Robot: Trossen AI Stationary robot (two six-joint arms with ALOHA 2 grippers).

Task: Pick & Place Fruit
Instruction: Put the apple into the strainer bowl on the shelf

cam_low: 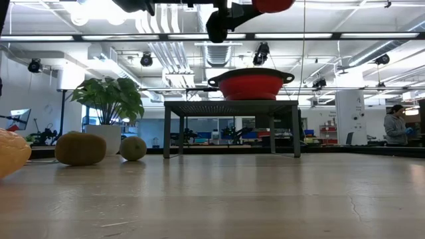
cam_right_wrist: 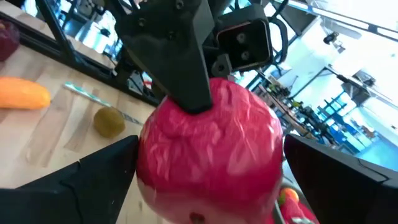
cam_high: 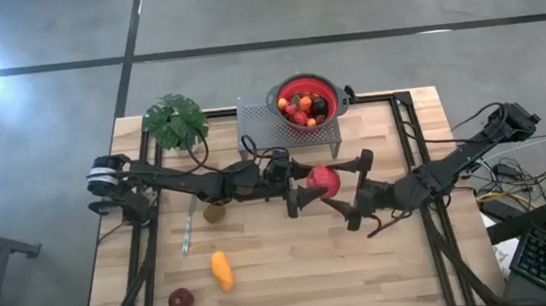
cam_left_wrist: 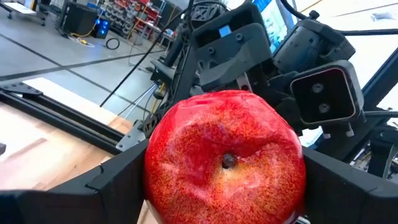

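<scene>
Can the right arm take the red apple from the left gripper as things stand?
Probably yes. The left gripper holds the red apple in the air above the table, and the right gripper is open with a finger on either side of it. Nothing sits between them.

The high view looked straight down on the whole wooden table (cam_high: pixel 364 265). The low view sat at tabletop height, facing level across the boards toward the room, the red colander (cam_low: pixel 252 84) at upper centre. Each wrist view looked forward, very close to the red apple (cam_left_wrist: pixel 225 158), which filled mid-frame. All four views shared that apple; it was cut by the low view's top edge.
</scene>
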